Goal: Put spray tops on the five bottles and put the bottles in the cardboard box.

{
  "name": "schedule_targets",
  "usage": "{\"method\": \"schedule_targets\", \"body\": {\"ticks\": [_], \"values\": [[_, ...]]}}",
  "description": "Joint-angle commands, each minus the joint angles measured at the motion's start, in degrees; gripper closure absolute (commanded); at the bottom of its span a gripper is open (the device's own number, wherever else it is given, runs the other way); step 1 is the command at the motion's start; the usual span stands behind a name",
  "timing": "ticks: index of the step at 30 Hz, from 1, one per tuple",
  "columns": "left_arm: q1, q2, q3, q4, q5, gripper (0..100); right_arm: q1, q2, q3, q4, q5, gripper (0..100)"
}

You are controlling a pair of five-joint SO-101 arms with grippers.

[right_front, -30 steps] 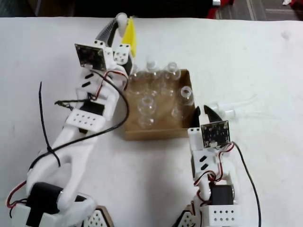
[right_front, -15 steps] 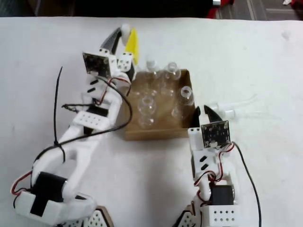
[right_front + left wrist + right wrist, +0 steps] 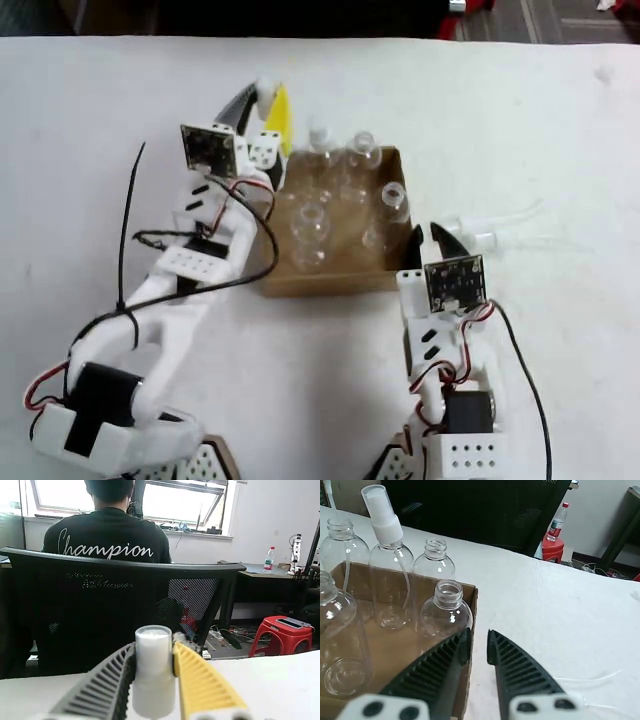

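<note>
Your left gripper [image 3: 154, 649] clamped on white spray top [image 3: 153, 680], just beyond cardboard box [image 3: 330, 278] far-left corner. Your right gripper [image 3: 478, 636] empty, jaws slightly apart, at box near-right corner. Clear bottles [image 3: 312, 218] upright in box; capped bottle [image 3: 390, 580] among far ones. Loose spray top [image 3: 478, 238] on table just right of box.

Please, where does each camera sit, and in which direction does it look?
High view: above the table, looking down on the cardboard box, left gripper and right gripper.
Left wrist view: on the left arm, facing across the table into the room; the left gripper clamps a spray top.
Right wrist view: on the right arm, facing the cardboard box; the right gripper shows.
Shared: high and right wrist views both show the bottles.
</note>
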Motion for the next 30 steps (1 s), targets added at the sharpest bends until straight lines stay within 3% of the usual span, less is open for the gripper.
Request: {"method": "schedule_targets", "body": {"ticks": [1,8,19,25,30], "values": [[0.7,-0.7,0.4,-1.5,0.6,97,-0.3,-0.2,0.4,-0.7,0.5,95.0],[1.2,-0.8,2.4,-1.1,0.6,83,-0.3,-0.2,0.4,-0.7,0.5,95.0],[1.5,-1.5,2.7,-1.1,0.6,88,-0.2,-0.2,0.4,-0.9,0.5,95.0],[1.5,-9.8,5.9,-0.7,0.7,88,-0.2,-0.2,0.4,-1.0,0.5,95.0],[1.0,-22.3,7.5,11.8,0.7,88,-0.2,-0.2,0.4,-1.1,0.5,95.0]]}}
